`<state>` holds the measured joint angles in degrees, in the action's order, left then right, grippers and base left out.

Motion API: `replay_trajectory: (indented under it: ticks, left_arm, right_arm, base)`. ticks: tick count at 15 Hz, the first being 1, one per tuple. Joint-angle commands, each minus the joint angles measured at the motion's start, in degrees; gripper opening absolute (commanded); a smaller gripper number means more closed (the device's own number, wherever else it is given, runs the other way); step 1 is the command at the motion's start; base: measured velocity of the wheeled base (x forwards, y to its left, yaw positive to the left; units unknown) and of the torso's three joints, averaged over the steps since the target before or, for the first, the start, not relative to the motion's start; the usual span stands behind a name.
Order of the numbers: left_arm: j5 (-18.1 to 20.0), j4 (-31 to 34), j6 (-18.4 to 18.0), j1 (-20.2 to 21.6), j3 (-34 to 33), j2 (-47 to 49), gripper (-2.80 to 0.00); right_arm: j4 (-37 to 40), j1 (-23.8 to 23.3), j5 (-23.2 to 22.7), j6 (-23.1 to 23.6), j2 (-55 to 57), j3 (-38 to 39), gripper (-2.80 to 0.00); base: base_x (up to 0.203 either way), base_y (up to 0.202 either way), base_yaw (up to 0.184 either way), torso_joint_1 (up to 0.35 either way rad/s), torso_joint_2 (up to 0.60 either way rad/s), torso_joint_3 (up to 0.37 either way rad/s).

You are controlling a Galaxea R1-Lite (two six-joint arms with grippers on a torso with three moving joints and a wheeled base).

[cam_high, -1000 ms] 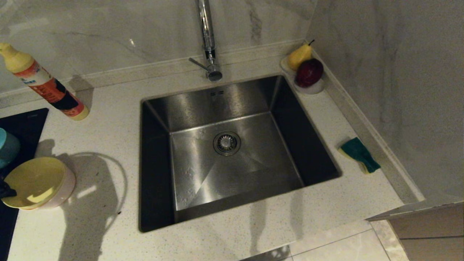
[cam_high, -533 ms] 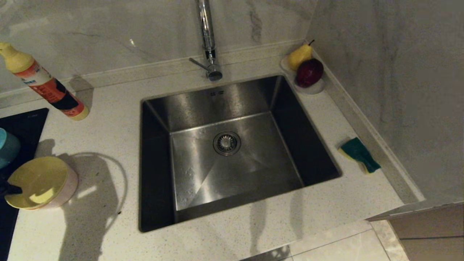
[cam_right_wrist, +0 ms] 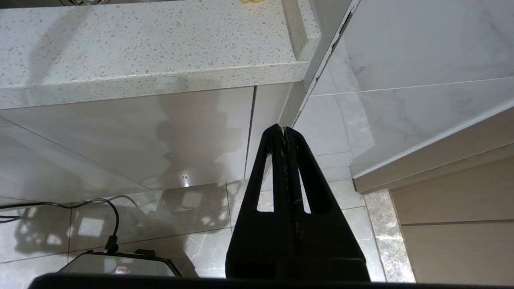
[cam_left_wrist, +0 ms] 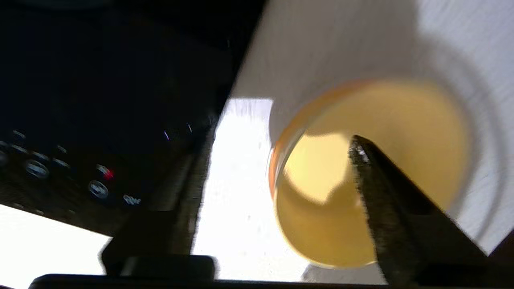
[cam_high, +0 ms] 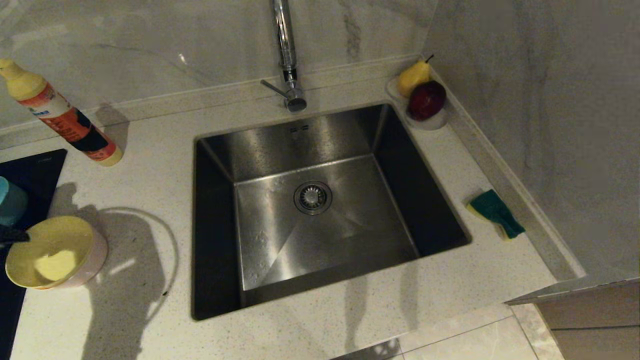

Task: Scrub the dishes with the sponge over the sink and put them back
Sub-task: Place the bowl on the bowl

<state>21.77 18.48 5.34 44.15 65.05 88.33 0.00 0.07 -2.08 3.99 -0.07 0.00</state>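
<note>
At the counter's far left the pale yellow bowl [cam_high: 47,257] sits level, nested in the pale pink bowl [cam_high: 94,260]. The light blue bowl [cam_high: 9,202] stands just behind them on the black hob. My left gripper [cam_left_wrist: 281,144] is open and straddles the yellow bowl's [cam_left_wrist: 385,120] rim. One finger [cam_left_wrist: 385,208] is inside the bowl and the other stands outside it. The green and yellow sponge [cam_high: 495,212] lies on the counter right of the sink [cam_high: 310,140]. My right gripper [cam_right_wrist: 284,129] hangs shut and empty below the counter's edge.
A tall chrome tap [cam_high: 286,55] rises behind the sink, whose drain strainer [cam_high: 313,197] is at its middle. A detergent bottle [cam_high: 65,120] stands at the back left. A pear [cam_high: 414,76] and a red fruit [cam_high: 426,99] lie on a white dish in the back right corner.
The left gripper has opened and let go of the yellow bowl. The bowl was tilted in its grip and now rests level in the pink bowl. The right arm has not moved.
</note>
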Motion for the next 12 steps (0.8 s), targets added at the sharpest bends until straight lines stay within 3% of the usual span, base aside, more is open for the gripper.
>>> replay_trajectory:
  ticks: [1, 4, 5, 6, 12]
  left_arm:
    - [-0.09, -0.26, 1.54, 1.12, 2.14, -2.18, 0.00]
    - [-0.29, 0.22, 1.90, 2.79, 2.19, -4.15, 0.00]
    - [-0.37, 0.31, 2.06, 3.67, 2.10, -4.29, -1.07]
    - [-0.62, 0.42, 2.51, 4.58, 1.88, -4.28, -2.80]
    - [-4.50, 0.21, 5.14, 7.45, 4.84, -3.10, -2.80]
  right_arm:
    - [0.00, 0.01, -0.02, 0.05, -0.01, 0.00, -2.80]
    - [0.00, 0.01, -0.02, 0.05, -0.01, 0.00, -2.80]
    - [0.00, 0.01, -0.02, 0.05, -0.01, 0.00, -2.80]
    - [0.03, 0.01, -0.02, 0.05, -0.01, 0.00, -2.80]
    - [0.08, 0.01, -0.02, 0.05, -0.01, 0.00, -2.80]
  base:
    - [0.000, 0.000, 0.000, 0.000, 0.00, 0.000]
    - [0.000, 0.000, 0.000, 0.000, 0.00, 0.000]
    - [0.000, 0.000, 0.000, 0.000, 0.00, 0.000]
    - [0.000, 0.000, 0.000, 0.000, 0.00, 0.000]
    - [0.000, 0.000, 0.000, 0.000, 0.00, 0.000]
